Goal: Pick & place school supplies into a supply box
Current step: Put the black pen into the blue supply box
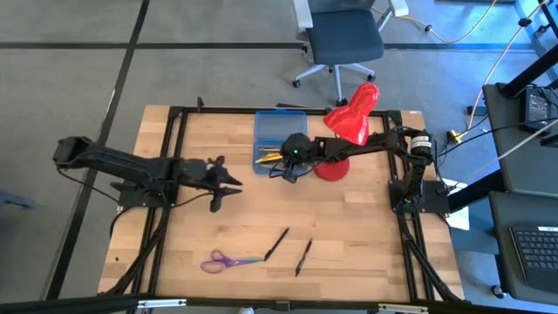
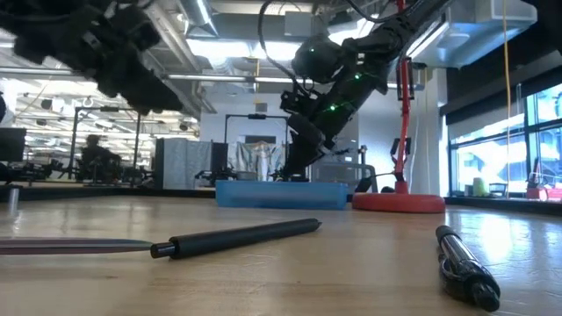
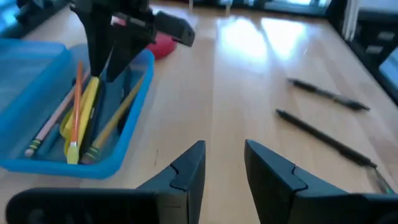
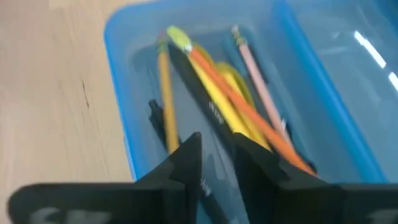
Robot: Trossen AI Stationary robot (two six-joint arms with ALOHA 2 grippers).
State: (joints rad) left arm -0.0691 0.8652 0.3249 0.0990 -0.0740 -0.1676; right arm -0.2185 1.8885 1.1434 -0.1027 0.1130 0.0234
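Right arm reaches in from its side across the table's far half, elbow bent, wrist tipped down, the right gripper (image 1: pixel 290 166) pointing steeply down with its 2 fingers (image 4: pixel 186 165) a narrow gap apart. Left arm stretches low from its own edge toward the middle, and the left gripper (image 1: pixel 228 185) hangs above the tabletop, fingers (image 3: pixel 189 171) parted and gripping nothing.

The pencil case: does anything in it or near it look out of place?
Nothing looks spilled or broken. The pencils lie loosely crossed inside the open blue pencil case, where the right gripper reaches in. Two black pens and purple scissors remain on the table.
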